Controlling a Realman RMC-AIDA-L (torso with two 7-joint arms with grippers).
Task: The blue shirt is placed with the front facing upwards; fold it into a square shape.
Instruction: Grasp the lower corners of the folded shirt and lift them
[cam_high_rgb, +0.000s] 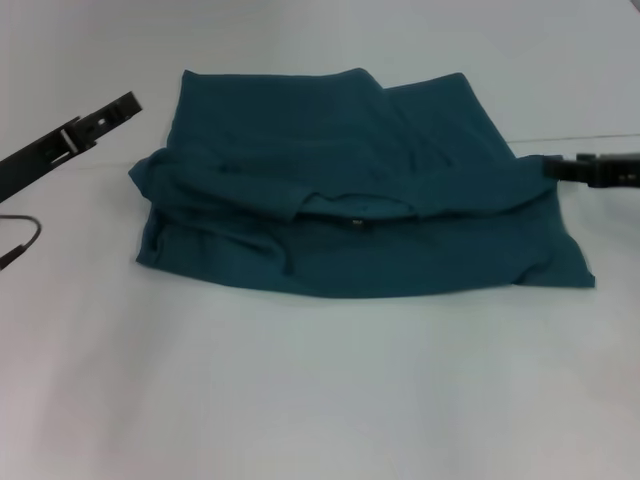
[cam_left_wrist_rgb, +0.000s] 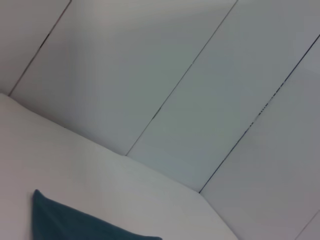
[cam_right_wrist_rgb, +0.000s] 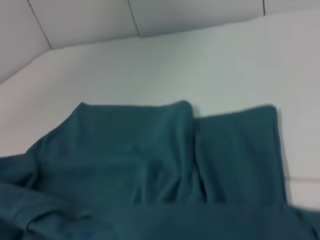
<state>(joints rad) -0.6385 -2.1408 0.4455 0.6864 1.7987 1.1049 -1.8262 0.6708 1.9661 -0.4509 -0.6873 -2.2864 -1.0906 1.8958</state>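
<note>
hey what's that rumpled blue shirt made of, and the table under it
The blue shirt looks like soft matte knit, probably cotton: it drapes in limp wrinkles without sheen. The table looks smooth, white and matte; whether laminate or cloth-covered, I cannot tell.

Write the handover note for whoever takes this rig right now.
Left gripper: raised off the shirt's left side, holding nothing.
Right gripper: at the shirt's right edge; grip cannot be told.
Shirt: in the middle of the table, spread wide and rumpled, not yet folded, no lettering visible, collar opening showing at the front fold.
Done: no folding yet; sleeves and sides still stick out.
Left: layers are uneven and the lower right corner sticks out; probably smooth it and fold it into a square.
</note>
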